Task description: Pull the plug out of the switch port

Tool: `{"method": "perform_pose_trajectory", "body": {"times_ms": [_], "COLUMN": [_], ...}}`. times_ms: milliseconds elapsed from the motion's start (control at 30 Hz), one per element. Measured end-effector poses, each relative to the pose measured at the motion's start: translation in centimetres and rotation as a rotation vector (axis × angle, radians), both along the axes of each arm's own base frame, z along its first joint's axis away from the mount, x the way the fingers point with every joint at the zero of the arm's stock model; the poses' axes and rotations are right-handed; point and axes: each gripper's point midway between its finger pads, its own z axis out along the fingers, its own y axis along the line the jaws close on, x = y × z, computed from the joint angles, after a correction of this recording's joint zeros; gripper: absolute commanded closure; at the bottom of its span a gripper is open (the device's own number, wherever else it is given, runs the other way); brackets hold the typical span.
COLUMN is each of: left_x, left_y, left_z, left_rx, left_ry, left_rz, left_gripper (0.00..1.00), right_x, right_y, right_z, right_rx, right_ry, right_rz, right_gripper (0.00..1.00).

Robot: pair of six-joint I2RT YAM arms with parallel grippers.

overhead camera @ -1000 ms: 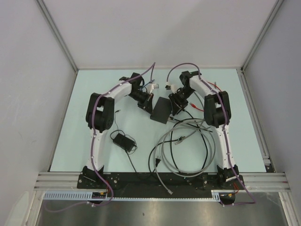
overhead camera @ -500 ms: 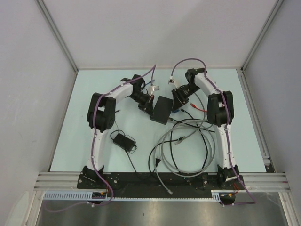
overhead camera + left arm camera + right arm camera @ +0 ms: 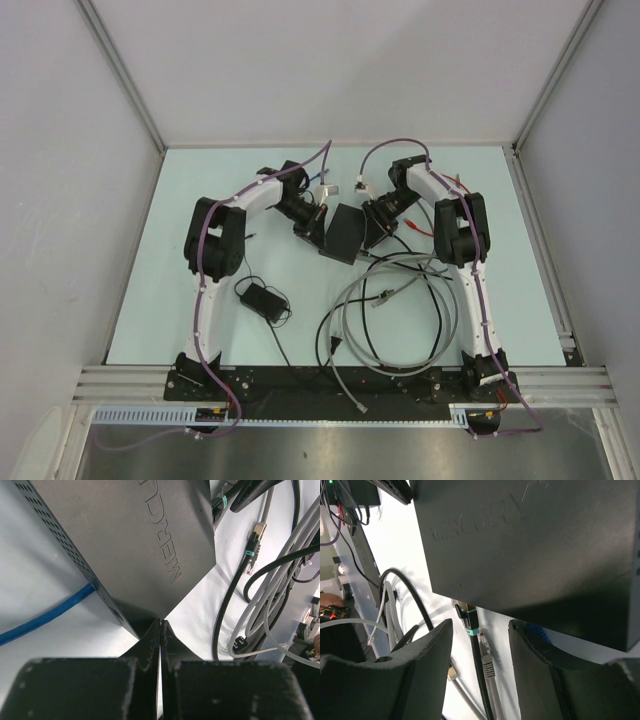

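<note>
The switch is a flat matte-black box lying mid-table between both arms. In the right wrist view the switch fills the top, and a black plug with a teal band sits in a port on its lower edge. My right gripper is open, its jaws on either side of that plug without touching it. In the left wrist view my left gripper is shut and empty, its tips against a corner of the switch. A blue cable runs under the switch.
A small black power adapter with a thin cord lies front left. Coils of grey and black cable lie in front of the switch. A loose grey plug lies beside the teal-banded one. Red wire lies by the right arm.
My right wrist moved and turned a little at the switch's right edge. The left arm and the switch have hardly moved.
</note>
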Motion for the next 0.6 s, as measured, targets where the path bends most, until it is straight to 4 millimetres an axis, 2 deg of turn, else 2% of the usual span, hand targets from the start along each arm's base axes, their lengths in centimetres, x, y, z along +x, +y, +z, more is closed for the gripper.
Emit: {"method": "perform_pose_trajectory", "body": {"times_ms": [600], "left_x": [-0.18], "left_y": [0.01], "left_z": [-0.03], "left_rx": [0.013], "left_ry": [-0.004], "left_rz": [-0.003], "left_gripper": [1.00], "right_x": [-0.98], "right_y": [0.85], "right_z": [-0.18], "right_rx": [0.002], "right_ry": [0.041], "right_rz": [0.013], "right_gripper": [0.48]}}
